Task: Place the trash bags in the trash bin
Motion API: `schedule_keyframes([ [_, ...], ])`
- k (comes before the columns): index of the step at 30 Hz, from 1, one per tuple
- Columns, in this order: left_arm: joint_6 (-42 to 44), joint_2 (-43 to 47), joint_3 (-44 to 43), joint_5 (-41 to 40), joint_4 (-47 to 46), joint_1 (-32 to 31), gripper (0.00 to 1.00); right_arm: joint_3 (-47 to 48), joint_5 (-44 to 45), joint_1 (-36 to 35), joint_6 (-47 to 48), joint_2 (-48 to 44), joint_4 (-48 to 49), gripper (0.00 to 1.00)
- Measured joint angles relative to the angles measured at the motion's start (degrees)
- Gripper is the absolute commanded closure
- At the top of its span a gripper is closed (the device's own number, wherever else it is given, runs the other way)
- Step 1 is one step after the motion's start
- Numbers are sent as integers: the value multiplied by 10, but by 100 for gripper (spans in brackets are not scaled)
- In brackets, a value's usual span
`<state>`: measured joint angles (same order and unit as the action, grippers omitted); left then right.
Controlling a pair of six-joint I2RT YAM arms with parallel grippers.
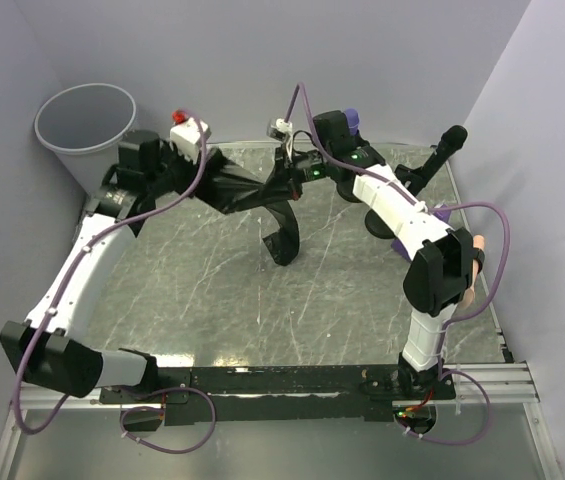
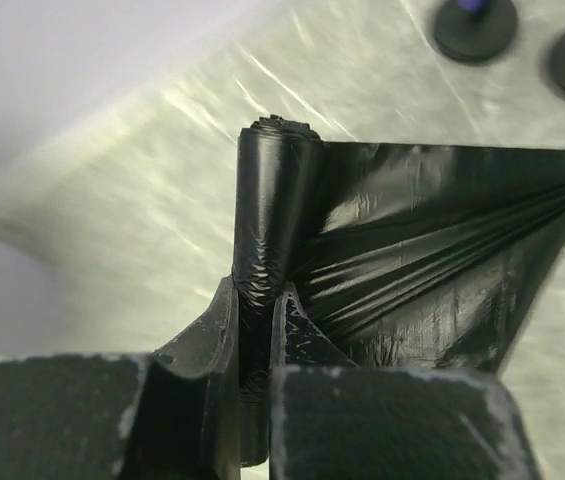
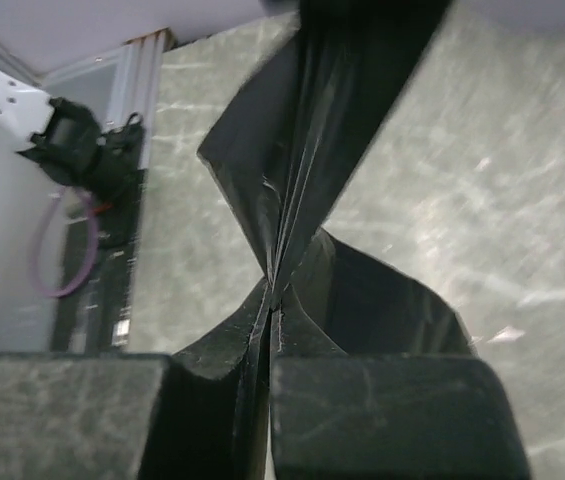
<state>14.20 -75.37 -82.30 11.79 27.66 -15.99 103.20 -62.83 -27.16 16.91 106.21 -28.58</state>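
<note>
Pale lilac-grey walls close us in on three sides. Between them lies the table, its top a grey-green marbled surface streaked with light scratches. Along its near edge runs a metal rail, where both arms are bolted. At the far left corner we see the trash bin, upright and open-mouthed against the two walls. Whether it stands on the table or just off it, we cannot tell. Over the far half of the table the left gripper is clamped on the black roll of trash bags. The right gripper is pinched tight on the unrolled sheet stretched between them. A loose strip hangs toward the table's middle.
</note>
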Motion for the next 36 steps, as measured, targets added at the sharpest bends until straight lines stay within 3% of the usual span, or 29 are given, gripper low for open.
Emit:
schedule_keyframes([
  [6,-206,7,226,96,-108,23,99,-58,5,-1,-70,6,-21,100],
  [11,-308,-14,354,96,-184,25,99,-87,44,-21,-95,75,-63,100],
  [13,-339,-52,381,92,-219,27,93,-112,58,-30,-104,103,-76,100],
  [15,-358,-87,403,90,-243,29,81,-121,70,-39,-107,125,-99,100],
  [17,-365,-119,410,93,-251,29,71,-120,87,-49,-100,143,-115,100],
  [24,-376,-228,346,140,-280,34,56,-87,107,-64,-75,153,-144,100],
  [36,-383,-239,338,179,-293,40,37,-59,112,-63,-35,131,-211,100],
])
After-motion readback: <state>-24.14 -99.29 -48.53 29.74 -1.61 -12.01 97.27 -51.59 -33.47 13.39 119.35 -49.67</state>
